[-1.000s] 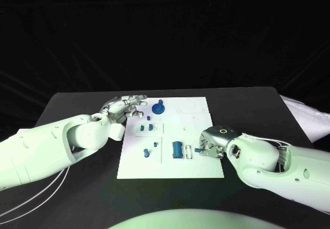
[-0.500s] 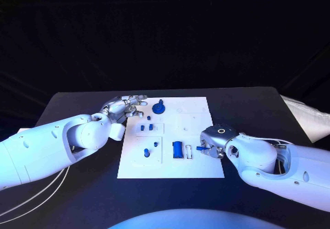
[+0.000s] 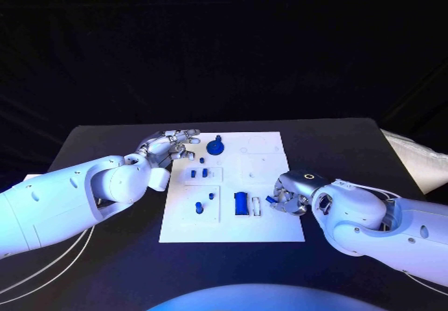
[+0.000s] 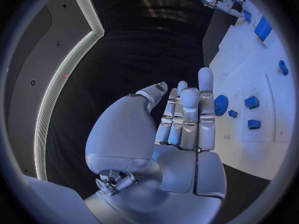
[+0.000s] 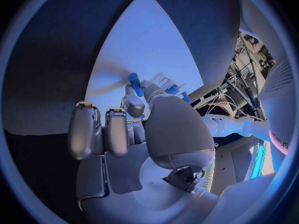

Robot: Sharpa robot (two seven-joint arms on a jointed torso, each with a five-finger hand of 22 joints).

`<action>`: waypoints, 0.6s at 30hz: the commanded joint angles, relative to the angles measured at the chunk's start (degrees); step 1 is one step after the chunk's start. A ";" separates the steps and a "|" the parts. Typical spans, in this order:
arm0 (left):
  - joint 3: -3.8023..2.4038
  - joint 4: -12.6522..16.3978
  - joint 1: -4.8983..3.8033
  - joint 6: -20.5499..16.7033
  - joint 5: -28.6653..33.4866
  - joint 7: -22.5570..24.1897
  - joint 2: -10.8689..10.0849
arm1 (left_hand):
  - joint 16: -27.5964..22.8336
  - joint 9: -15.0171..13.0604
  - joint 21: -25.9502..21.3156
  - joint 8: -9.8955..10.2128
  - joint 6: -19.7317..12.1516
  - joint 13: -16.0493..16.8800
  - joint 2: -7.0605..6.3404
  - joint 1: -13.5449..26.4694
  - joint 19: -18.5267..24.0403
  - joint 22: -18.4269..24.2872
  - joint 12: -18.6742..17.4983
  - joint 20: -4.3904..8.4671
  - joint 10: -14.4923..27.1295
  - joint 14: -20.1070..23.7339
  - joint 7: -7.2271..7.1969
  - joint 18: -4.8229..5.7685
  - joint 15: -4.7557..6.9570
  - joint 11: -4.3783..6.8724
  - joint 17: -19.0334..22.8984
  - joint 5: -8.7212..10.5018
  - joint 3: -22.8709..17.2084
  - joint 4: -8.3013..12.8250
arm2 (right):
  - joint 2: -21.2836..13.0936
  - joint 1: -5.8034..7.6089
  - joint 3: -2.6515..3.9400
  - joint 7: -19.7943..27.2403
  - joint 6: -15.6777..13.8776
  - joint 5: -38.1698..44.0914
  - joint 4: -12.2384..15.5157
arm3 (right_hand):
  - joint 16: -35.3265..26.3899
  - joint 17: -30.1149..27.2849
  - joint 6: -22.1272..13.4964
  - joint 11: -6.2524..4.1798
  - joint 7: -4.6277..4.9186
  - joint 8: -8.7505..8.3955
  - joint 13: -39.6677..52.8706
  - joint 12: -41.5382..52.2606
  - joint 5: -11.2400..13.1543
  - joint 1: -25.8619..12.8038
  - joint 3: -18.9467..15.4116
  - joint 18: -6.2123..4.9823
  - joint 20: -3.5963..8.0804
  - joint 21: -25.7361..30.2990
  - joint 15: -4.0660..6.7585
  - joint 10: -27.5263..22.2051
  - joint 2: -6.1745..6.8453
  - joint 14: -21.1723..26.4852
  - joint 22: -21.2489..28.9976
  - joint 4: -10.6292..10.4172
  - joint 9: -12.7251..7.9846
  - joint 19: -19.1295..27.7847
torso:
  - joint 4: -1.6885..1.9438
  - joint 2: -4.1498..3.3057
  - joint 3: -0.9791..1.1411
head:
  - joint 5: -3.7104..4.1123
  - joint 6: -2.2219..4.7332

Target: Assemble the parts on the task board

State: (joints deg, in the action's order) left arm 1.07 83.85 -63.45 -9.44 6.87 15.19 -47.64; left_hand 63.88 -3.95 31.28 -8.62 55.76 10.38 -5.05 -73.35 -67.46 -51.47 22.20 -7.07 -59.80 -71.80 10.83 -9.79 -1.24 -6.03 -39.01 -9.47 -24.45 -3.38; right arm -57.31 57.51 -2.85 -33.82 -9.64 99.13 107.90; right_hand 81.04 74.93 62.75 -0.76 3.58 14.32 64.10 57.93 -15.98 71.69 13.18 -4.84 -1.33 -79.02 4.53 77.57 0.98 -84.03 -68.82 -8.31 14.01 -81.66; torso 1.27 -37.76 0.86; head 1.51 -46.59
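— Holding a small blue part [image 5: 134,78], our right hand [image 3: 287,196] pinches it at the task board's [image 3: 266,227] right edge.
— And our left hand [image 3: 171,145]?
— We see it by the board's far left corner, fingers straight, holding nothing.

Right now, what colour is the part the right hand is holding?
Blue. The small peg-like part pinched by the right hand shows best in the right wrist view.

You had open room over the task board's [image 3: 266,146] far right corner, while blue parts [image 3: 241,204] crowded its left half.
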 commanded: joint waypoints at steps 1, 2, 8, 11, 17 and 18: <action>-0.04 0.14 -0.03 1.12 -0.20 0.23 0.06 | -0.22 0.03 -0.35 -0.27 -0.42 0.07 0.10 -0.61 -0.18 0.05 0.23 -0.14 0.49 0.41 -0.17 -0.63 -0.17 -0.06 0.12 -0.34 -0.05 0.36 | 0.11 0.11 0.04 -0.92 -5.38 -7.14 0.47 | 0.33 2.34 0.46 -0.17 0.00 -0.15 0.31 0.58 -0.58 -0.73 0.69 0.68 -0.08 -0.24 0.21 0.54 0.48 -3.68 -0.16 -0.22 0.13 -0.46 | 0.00 0.00 0.02 | -0.06 -0.08; -0.04 0.14 -0.03 1.14 -0.20 0.24 0.06 | -0.22 0.03 -0.35 -0.27 -0.42 0.07 0.10 -0.61 -0.18 0.05 0.23 -0.14 0.49 0.41 -0.17 -0.63 -0.17 -0.06 0.12 -0.34 -0.05 0.36 | 0.13 0.14 0.05 -0.91 -5.80 -7.49 0.58 | 0.38 2.41 0.53 -0.16 0.01 -0.18 0.37 0.63 -0.73 -1.10 0.82 0.69 -0.08 -0.27 0.21 0.59 0.76 -3.69 -0.19 -0.47 0.14 -0.48 | 0.03 0.00 0.02 | -0.06 -0.10; -0.04 0.15 -0.03 1.11 -0.20 0.23 0.03 | -0.22 0.03 -0.35 -0.27 -0.42 0.07 0.10 -0.61 -0.18 0.05 0.23 -0.14 0.49 0.41 -0.17 -0.63 -0.17 -0.06 0.12 -0.34 -0.05 0.36 | 0.27 0.20 0.07 -0.84 -6.67 -9.59 0.66 | 0.53 2.63 0.72 -0.16 -0.01 -0.24 0.59 0.84 -1.05 -1.90 1.33 0.73 -0.05 -0.41 0.22 0.75 1.23 -3.74 -0.44 -1.09 0.18 -0.58 | -0.02 0.01 -0.03 | -0.22 -0.14; -0.04 0.19 -0.03 1.09 -0.20 0.22 0.06 | -0.22 0.03 -0.35 -0.27 -0.42 0.07 0.10 -0.61 -0.18 0.05 0.23 -0.14 0.49 0.41 -0.17 -0.63 -0.17 -0.06 0.12 -0.34 -0.05 0.36 | 0.50 0.21 0.07 -0.81 -6.51 -10.41 0.62 | 0.60 2.73 0.83 -0.16 -0.02 -0.26 0.71 0.95 -1.19 -2.33 1.63 0.74 -0.04 -0.47 0.23 0.83 1.37 -3.75 -0.53 -1.46 0.21 -0.62 | 0.04 -0.02 -0.03 | -0.24 -0.10; -0.04 0.19 -0.03 1.07 -0.20 0.19 0.17 | -0.22 0.03 -0.35 -0.27 -0.42 0.07 0.10 -0.61 -0.18 0.05 0.23 -0.14 0.49 0.41 -0.17 -0.63 -0.17 -0.06 0.12 -0.34 -0.05 0.36 | 1.17 0.21 0.07 -0.79 -5.44 -12.55 0.28 | 0.71 2.90 1.01 -0.19 -0.06 -0.26 1.02 1.29 -1.50 -2.94 2.10 0.76 -0.03 -0.54 0.24 1.04 1.40 -3.78 -0.65 -2.03 0.28 -0.66 | 0.02 0.02 -0.05 | -0.22 -0.09; -0.04 0.20 -0.03 1.06 -0.20 0.19 0.19 | -0.22 0.03 -0.35 -0.27 -0.42 0.07 0.10 -0.61 -0.18 0.05 0.23 -0.14 0.49 0.41 -0.17 -0.63 -0.17 -0.06 0.12 -0.34 -0.05 0.36 | 1.34 0.22 0.07 -0.79 -5.06 -13.11 0.16 | 0.75 2.95 1.07 -0.19 -0.07 -0.25 1.11 1.39 -1.54 -3.13 2.21 0.78 -0.03 -0.58 0.25 1.10 1.40 -3.79 -0.72 -2.19 0.30 -0.69 | 0.00 0.00 -0.06 | -0.23 -0.07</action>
State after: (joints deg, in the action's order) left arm 1.07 83.88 -63.45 -9.41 6.87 15.14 -47.56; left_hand 63.87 -3.95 31.28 -8.62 55.76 10.37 -5.05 -73.35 -67.46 -51.47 22.20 -7.07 -59.80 -71.79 10.82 -9.79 -1.23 -6.03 -38.96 -9.47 -24.45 -3.38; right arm -56.14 57.74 -2.79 -34.27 -15.03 88.97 108.18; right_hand 81.50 74.92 63.35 -0.96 3.40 14.17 65.17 59.03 -17.30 69.18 15.38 -4.84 -1.35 -79.25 4.52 78.19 2.44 -84.03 -69.50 -10.35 14.28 -82.07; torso 1.29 -37.76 0.83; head 1.29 -46.68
